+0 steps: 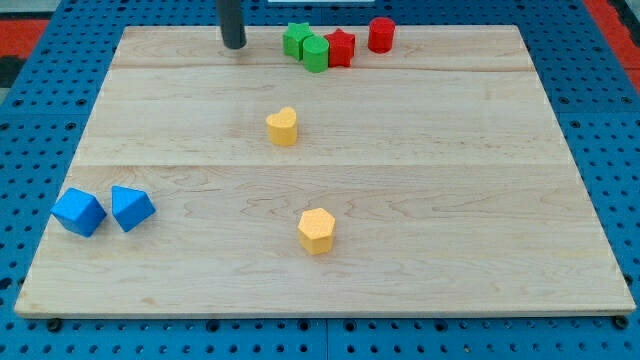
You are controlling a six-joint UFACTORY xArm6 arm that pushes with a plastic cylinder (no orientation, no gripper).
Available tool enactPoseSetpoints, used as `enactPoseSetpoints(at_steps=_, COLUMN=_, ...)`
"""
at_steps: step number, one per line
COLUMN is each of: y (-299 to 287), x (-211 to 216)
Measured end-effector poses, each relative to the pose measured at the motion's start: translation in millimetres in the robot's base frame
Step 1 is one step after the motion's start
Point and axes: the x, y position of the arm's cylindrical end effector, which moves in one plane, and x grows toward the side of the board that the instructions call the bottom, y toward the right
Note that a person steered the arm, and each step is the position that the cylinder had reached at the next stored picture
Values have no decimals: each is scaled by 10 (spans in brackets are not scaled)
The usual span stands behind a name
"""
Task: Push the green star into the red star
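The green star [296,39] sits near the view's top edge of the wooden board, touching a second green block [316,54] just below and right of it. The red star [341,47] lies right of that green block and touches it. My tip [233,45] is to the left of the green star, with a gap between them.
A red cylinder [381,34] stands right of the red star. A yellow block [282,127] lies mid-board and a yellow hexagon block [316,230] lower down. Two blue blocks [79,211] [131,208] sit at the lower left. The board's top edge [450,27] is close behind the stars.
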Motion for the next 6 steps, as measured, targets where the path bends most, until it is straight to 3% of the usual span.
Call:
enactPoseSetpoints(at_steps=2, y=785, x=-168)
enactPoseSetpoints(at_steps=5, y=967, x=-178)
enactPoseSetpoints(at_steps=6, y=1289, x=-181)
